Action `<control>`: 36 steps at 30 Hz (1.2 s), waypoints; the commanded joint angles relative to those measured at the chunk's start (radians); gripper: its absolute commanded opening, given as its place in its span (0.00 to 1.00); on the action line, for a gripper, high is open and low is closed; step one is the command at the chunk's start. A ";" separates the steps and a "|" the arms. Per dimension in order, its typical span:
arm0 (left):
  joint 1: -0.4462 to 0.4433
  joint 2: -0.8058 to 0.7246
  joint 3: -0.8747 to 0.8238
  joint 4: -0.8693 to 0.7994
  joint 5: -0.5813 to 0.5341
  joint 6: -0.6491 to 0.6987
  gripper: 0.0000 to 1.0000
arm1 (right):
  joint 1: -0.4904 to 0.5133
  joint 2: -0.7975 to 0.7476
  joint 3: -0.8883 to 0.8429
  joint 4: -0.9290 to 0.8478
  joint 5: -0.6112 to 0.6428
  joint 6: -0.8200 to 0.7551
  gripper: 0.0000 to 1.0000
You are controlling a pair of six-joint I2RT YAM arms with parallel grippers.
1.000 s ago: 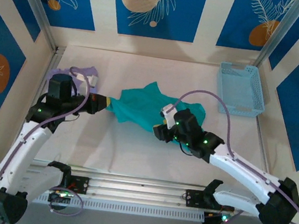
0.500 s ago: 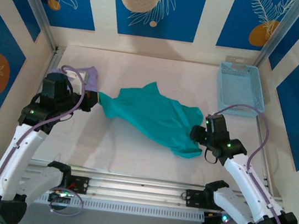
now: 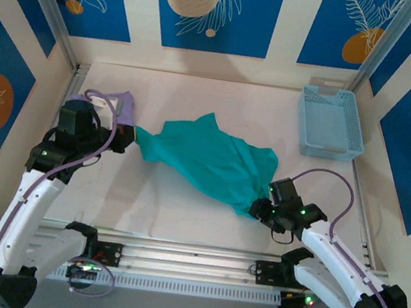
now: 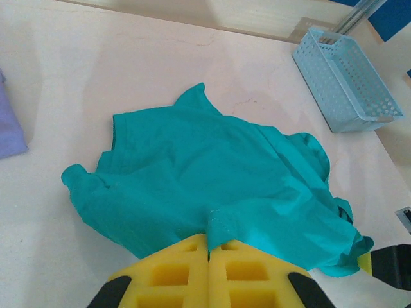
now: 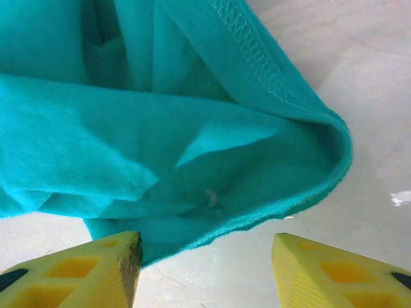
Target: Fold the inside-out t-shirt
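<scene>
Both cropped: left end effector (image 4: pixel 209 240) pinches t-shirt (image 4: pixel 212 163), right end effector (image 5: pixel 205 239) gapes at hem.

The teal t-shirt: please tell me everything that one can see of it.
The teal t-shirt is soft knit-looking fabric with a stitched hem. It lies crumpled and stretched slantwise on the pale table, a sleeve-like flap pointing away. The left gripper is shut on its left edge; the right gripper, open, sits at its near right corner. The purple garment lies apart.
</scene>
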 commanded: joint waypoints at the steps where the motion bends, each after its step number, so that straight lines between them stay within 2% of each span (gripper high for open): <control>1: 0.005 0.004 0.011 0.037 0.028 0.002 0.00 | 0.004 0.015 -0.027 0.098 -0.032 0.083 0.56; 9: 0.005 -0.002 0.003 0.032 0.018 0.014 0.00 | -0.014 0.013 -0.048 0.190 0.019 0.071 0.46; 10: 0.005 0.000 0.004 0.034 0.015 0.014 0.00 | -0.022 0.018 -0.049 0.196 0.020 0.063 0.42; 15: 0.005 0.001 0.006 0.038 -0.013 0.011 0.00 | -0.068 0.020 -0.018 0.195 0.063 -0.041 0.08; 17: 0.007 0.005 0.018 0.038 -0.033 0.008 0.00 | -0.094 0.006 0.013 0.199 0.055 -0.100 0.00; 19: 0.015 0.014 0.037 0.038 -0.052 0.002 0.00 | -0.119 -0.013 0.058 0.223 0.026 -0.175 0.00; 24: 0.063 0.052 0.130 0.043 -0.064 -0.024 0.00 | -0.195 -0.015 0.259 0.260 -0.141 -0.431 0.00; 27: 0.159 0.082 0.228 0.031 -0.031 -0.053 0.00 | -0.276 -0.016 0.428 0.204 -0.210 -0.559 0.00; 29: 0.269 0.088 0.282 0.038 0.030 -0.098 0.00 | -0.348 -0.018 0.515 0.184 -0.277 -0.593 0.00; 32: 0.392 0.090 0.313 0.048 0.078 -0.145 0.00 | -0.441 0.008 0.596 0.171 -0.445 -0.598 0.00; 36: 0.408 0.086 0.259 0.063 0.118 -0.160 0.00 | -0.451 0.057 0.601 0.189 -0.632 -0.569 0.00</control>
